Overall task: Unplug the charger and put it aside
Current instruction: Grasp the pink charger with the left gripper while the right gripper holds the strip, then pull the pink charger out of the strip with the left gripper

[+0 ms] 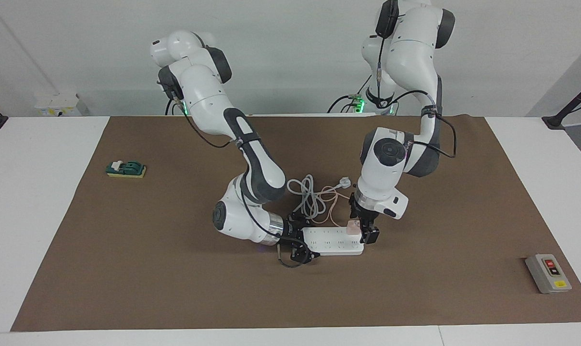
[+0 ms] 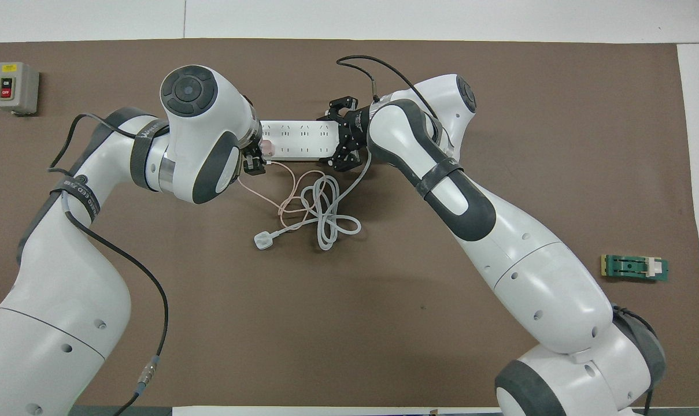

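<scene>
Pink charger [image 1: 352, 227] plugged into white power strip [image 1: 332, 241] at left-arm end, mid-mat. Left gripper [image 1: 363, 228] fingers closing around charger. Right gripper [image 1: 297, 240] clamps strip's other end. Cables [image 2: 320, 211] coiled nearer robots.

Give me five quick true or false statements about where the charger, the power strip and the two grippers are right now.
1. The charger sits in the power strip. True.
2. The left gripper is at the charger. True.
3. The right gripper waits over the grey switch box. False: it is at the strip's end toward the right arm.
4. The charger sits at the strip's end toward the right arm. False: the left arm's end.
5. The strip's white cord lies coiled nearer the robots than the strip. True.
</scene>
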`<move>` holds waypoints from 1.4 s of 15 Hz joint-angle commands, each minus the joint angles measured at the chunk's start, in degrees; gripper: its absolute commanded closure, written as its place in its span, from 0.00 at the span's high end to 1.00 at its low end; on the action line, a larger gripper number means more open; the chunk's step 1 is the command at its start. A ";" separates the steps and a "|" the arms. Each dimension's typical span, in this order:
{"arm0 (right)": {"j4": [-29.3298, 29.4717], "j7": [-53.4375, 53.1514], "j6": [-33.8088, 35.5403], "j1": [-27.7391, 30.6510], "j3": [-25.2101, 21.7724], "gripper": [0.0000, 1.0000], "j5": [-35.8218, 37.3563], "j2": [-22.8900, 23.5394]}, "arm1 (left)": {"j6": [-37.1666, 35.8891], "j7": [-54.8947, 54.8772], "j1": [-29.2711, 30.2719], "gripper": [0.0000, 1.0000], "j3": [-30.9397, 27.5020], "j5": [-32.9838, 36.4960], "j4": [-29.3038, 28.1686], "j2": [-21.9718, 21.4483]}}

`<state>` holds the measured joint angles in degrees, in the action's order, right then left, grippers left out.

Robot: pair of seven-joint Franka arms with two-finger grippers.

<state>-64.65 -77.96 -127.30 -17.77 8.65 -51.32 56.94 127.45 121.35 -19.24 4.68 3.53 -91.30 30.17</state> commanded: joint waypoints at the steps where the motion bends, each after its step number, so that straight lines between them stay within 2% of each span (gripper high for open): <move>1: -3.02 2.55 -1.46 -0.60 0.58 0.42 -0.71 -0.95 | 1.22 -0.06 -0.36 0.44 -0.72 1.04 -2.75 -2.13; 2: -3.02 2.55 -1.46 -0.51 0.58 0.42 -0.89 -0.95 | 1.31 -0.15 -0.18 0.32 -0.72 1.04 -2.66 -2.05; 4: -3.02 2.55 -1.46 -0.42 0.58 0.42 -1.06 -0.95 | 1.49 -0.33 -0.35 0.00 -0.72 1.04 -2.66 -2.05; 11: -3.02 2.55 -1.38 -0.16 0.58 0.42 -1.06 -0.95 | 0.53 -2.35 -0.27 0.00 -0.72 1.04 -1.96 -2.05; 15: -3.02 2.55 -1.29 0.19 0.58 0.42 -1.15 -1.04 | -7.97 -4.54 0.35 0.00 -0.81 0.87 4.00 -2.40; 19: -3.02 2.55 -1.20 0.20 0.58 0.42 -1.15 -1.04 | -14.14 -7.43 3.06 0.00 -0.37 -0.36 5.43 -6.87; 21: -3.02 2.46 -1.29 0.20 0.58 0.43 -1.15 -1.04 | -18.26 -13.56 5.43 0.00 -0.37 -2.20 5.51 -9.59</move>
<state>-64.73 -77.98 -127.38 -17.74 8.68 -51.35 56.91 113.35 113.33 -16.23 4.16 3.08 -84.91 24.02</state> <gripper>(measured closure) 0.053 0.692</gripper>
